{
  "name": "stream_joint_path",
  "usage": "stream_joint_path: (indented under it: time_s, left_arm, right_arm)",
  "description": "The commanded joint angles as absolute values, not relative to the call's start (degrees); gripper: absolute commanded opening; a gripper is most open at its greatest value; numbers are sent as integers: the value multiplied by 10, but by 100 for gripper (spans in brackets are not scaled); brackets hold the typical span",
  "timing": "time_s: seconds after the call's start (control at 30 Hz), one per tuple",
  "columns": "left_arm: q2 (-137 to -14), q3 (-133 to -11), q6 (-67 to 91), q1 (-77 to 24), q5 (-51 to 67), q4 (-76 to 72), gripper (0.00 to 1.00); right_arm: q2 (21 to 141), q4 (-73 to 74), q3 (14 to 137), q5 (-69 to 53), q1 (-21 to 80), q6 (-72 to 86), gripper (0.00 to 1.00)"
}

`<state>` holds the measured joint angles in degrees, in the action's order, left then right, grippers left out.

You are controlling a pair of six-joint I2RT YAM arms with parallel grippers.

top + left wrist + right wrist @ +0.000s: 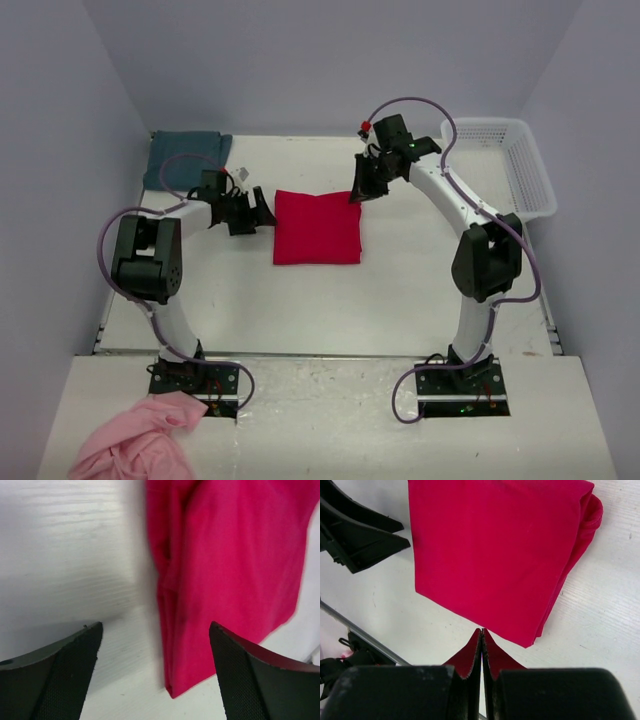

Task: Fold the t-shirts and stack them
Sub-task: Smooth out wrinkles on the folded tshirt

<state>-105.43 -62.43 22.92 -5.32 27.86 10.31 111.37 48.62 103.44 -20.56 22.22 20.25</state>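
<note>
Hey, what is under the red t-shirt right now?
Only white table shows around the folded red t-shirt, which lies flat. Its layers cover whatever is directly beneath, so that cannot be seen.

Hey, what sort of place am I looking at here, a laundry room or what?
Probably a robotics lab test cell, not a laundry room: a left arm and right arm bolted to a white table, bare walls enclosing it, a folded red t-shirt as workpiece.
</note>
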Motion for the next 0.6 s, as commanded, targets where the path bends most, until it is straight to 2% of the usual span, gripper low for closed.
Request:
stream_joint_path:
  time_s: [0.0,0.37,0.57]
  left_arm:
    - [-1098,-651,220,-53,316,113,91]
    - [-1103,-635,229,-54,291,127,89]
    - [-1095,-626,235,-68,286,128,89]
  right_arm:
    - [1085,467,1030,-214,222,191,0]
    - [1099,473,1007,-199,222,205,0]
    - [1151,512,1010,-132,224,221,0]
